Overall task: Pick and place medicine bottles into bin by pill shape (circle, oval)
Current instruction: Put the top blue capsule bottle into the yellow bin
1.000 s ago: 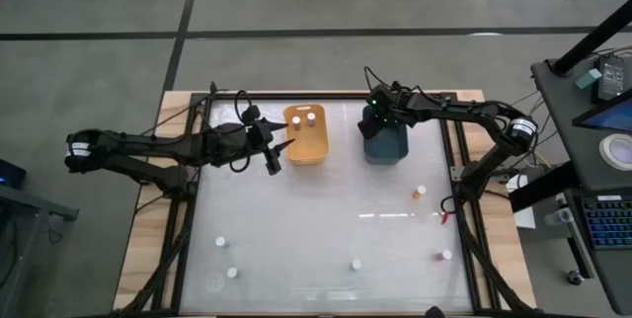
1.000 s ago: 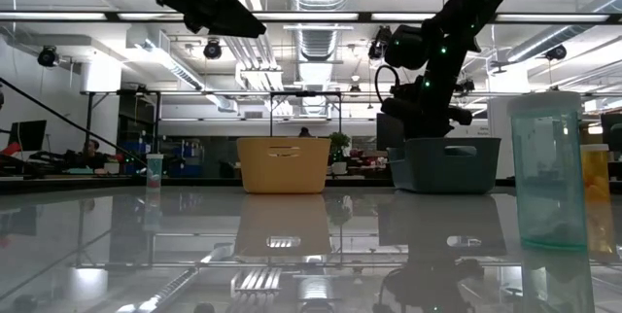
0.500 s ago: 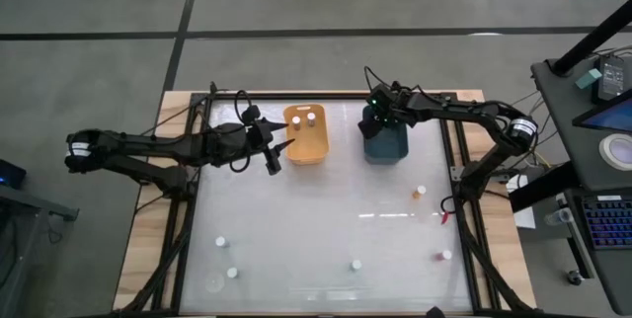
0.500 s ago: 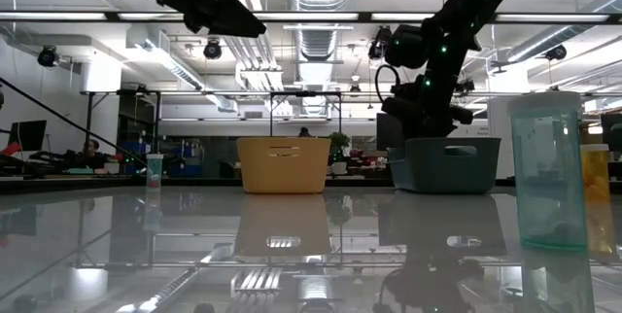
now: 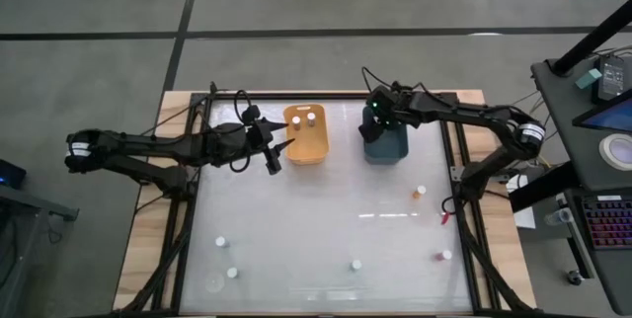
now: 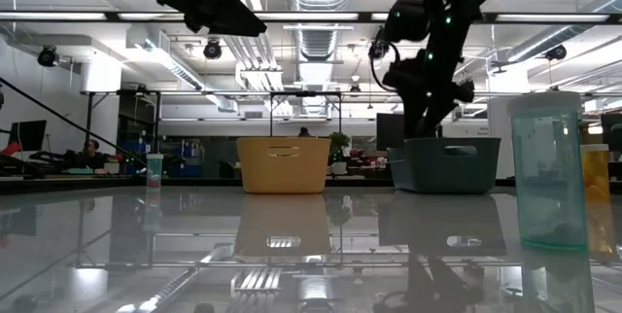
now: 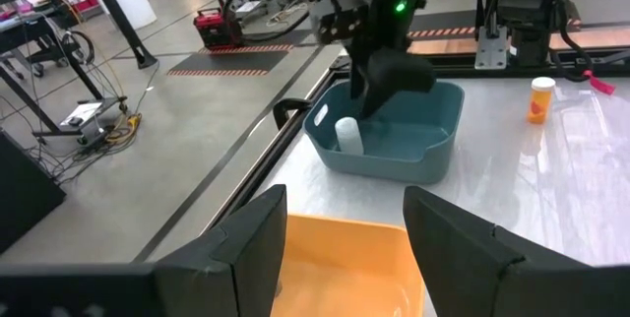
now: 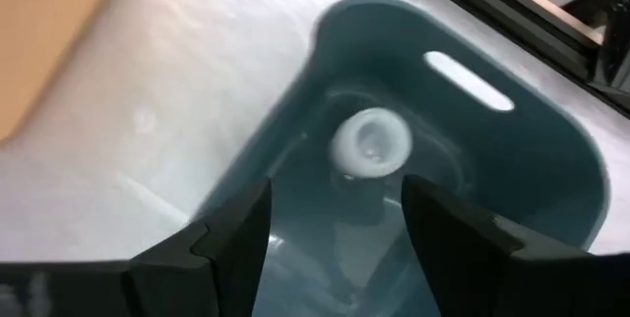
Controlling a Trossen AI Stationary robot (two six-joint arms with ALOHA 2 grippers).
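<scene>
Small medicine bottles stand scattered on a pale desk, each a tiny upright cylinder with a round white cap. They look light, rigid and smooth, likely easy to tip or let slip, so the best hold would be across the body just under the cap, from above. On the open desk five are visible: two at the near left, one near the middle of the near edge, and two on the right, one orange and one pinkish. Two more stand in the orange bin at the far centre, and one white-capped bottle sits upright in the blue bin to its right. The right end effector hovers just above the blue bin with its fingers spread and nothing between them. The left end effector waits beside the orange bin's left side, fingers parted and empty.
</scene>
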